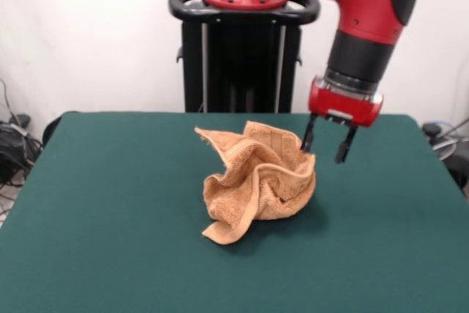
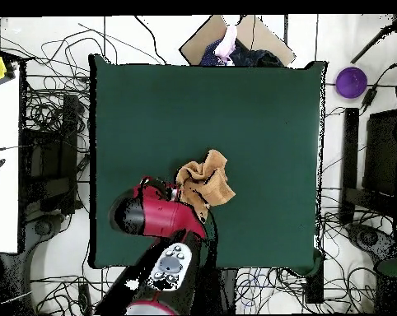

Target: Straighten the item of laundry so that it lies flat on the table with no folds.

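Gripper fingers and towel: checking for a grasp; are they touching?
Cannot tell. In the front view one of the open gripper's fingers overlaps the towel's edge; the overhead view hides them under the arm.

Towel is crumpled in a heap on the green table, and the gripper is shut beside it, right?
Not quite. The front view shows the gripper open, its two fingers apart, at the edge of the towel. The towel is indeed crumpled on the green table.

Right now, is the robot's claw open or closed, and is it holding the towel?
Gripper: open, its two fingers spread apart, holding nothing; one finger is right at the edge of the crumpled peach-orange towel.
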Motion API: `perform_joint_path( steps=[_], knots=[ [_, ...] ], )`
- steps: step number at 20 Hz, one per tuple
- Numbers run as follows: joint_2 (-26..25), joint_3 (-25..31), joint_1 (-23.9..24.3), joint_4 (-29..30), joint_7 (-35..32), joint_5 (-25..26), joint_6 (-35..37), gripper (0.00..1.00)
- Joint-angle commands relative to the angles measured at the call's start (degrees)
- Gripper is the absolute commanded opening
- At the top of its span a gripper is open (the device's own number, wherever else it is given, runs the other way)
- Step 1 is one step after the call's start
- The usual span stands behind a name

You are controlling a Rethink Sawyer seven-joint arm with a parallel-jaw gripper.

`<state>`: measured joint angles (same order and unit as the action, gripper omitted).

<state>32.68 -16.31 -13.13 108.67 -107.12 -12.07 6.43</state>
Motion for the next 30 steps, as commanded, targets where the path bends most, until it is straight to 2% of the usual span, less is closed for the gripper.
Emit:
perform_joint_path(
  steps=[1,7,11,22,30],
  knots=[
    [0.9,-0.8,-2.9,7.7,-19.6,-6.3,-2.5,1.00],
    [-1.2,0.5,-0.8,8.0,-20.2,-6.7,-6.4,1.00],
    [-0.4,0.3,-0.2,8.8,-19.8,-7.1,-6.0,1.00],
    [-0.9,-1.8,-2.7,6.8,-19.1,-10.5,-3.4,1.00],
    [-0.7,0.1,-3.5,10.1,-19.5,-9.9,-6.3,1.00]
  ],
)
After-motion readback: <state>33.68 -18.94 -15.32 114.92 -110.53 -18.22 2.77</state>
